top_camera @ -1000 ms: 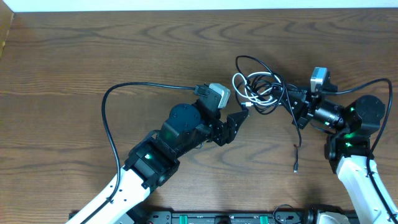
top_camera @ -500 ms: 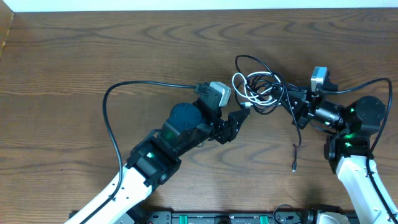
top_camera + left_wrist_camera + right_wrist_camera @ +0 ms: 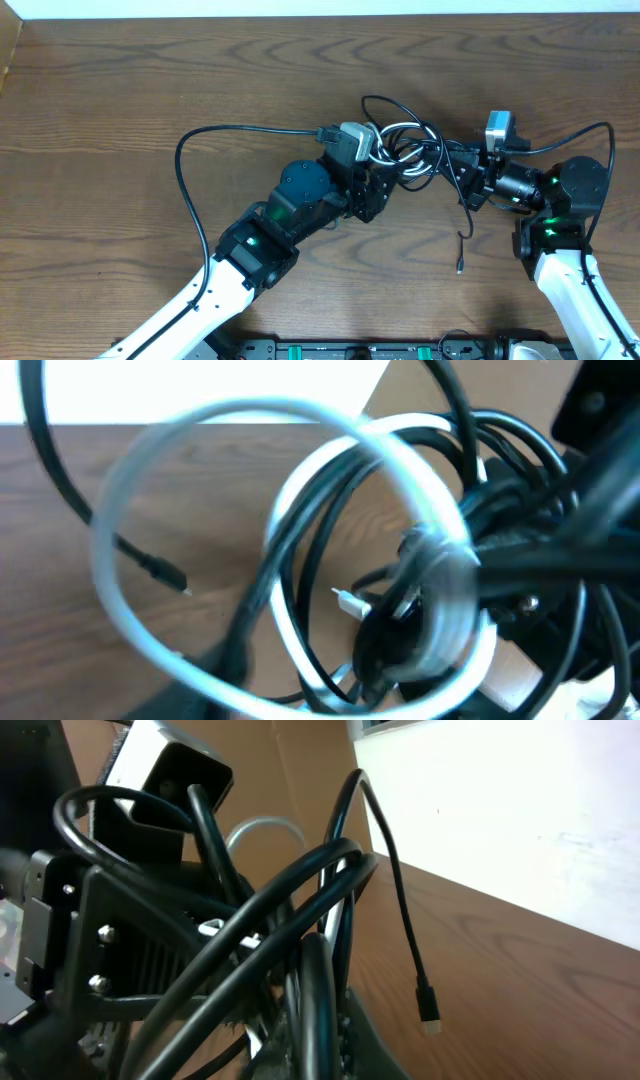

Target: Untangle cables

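Overhead: bright and even from above, sharp edge to edge, with only faint soft shadows beside the cables (image 3: 408, 150) on the table (image 3: 100, 120); burnt out to plain white along the top edge. Left wrist: badly blurred, with the white cable (image 3: 110, 600) smeared into wide pale bands, washed out at upper left. Right wrist: backlit, blown to flat white at upper right, dark and soft in the near cables, sharper toward lower right.

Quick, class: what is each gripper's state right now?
Left gripper: among the cables, half open; whether it is opening or closing cannot be told.
Right gripper: closed on the cables.
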Controlling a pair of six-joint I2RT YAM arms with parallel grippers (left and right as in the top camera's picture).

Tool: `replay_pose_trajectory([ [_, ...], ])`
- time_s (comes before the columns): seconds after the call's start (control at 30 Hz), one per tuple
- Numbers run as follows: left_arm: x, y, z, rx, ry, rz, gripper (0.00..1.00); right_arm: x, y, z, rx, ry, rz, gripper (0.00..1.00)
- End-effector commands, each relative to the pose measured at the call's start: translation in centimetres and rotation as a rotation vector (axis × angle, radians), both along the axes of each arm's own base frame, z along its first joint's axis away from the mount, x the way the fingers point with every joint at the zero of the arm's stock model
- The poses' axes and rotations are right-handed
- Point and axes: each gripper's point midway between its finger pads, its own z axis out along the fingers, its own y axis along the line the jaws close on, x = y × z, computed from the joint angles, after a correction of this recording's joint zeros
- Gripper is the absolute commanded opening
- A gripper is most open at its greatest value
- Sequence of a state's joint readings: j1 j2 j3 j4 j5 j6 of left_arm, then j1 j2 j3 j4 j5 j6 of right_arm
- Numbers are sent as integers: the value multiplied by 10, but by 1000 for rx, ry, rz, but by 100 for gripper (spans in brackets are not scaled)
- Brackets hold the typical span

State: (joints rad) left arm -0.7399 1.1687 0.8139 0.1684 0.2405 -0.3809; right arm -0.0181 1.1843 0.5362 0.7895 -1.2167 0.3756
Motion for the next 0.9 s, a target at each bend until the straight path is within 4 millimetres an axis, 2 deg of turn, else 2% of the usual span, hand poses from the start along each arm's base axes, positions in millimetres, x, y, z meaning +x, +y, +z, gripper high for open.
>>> replay_pose_trajectory([
  [0.0, 0, -2, 5, -22, 6, -4, 29, 1, 1, 6, 6, -10, -8, 1],
  [0.27, -2, -2, 5, -38, 27, -6, 30, 5, -1, 7, 8, -14, -31, 1],
  [0.3, -2, -3, 6, -39, 28, -10, 28, 5, -1, 7, 6, -19, -31, 1],
  [0.37, -3, -3, 6, -39, 29, -13, 11, 5, -1, 7, 3, -27, -33, 1],
  [0.4, -3, -4, 6, -40, 29, -17, 8, 5, -2, 7, 1, -33, -35, 1],
  [0.67, -13, -1, 24, -64, -19, -50, 7, 7, -5, 6, -2, -35, -47, 1],
  [0.87, -13, 1, 28, -65, -35, -48, 7, 2, -3, 5, -14, -52, -17, 1],
])
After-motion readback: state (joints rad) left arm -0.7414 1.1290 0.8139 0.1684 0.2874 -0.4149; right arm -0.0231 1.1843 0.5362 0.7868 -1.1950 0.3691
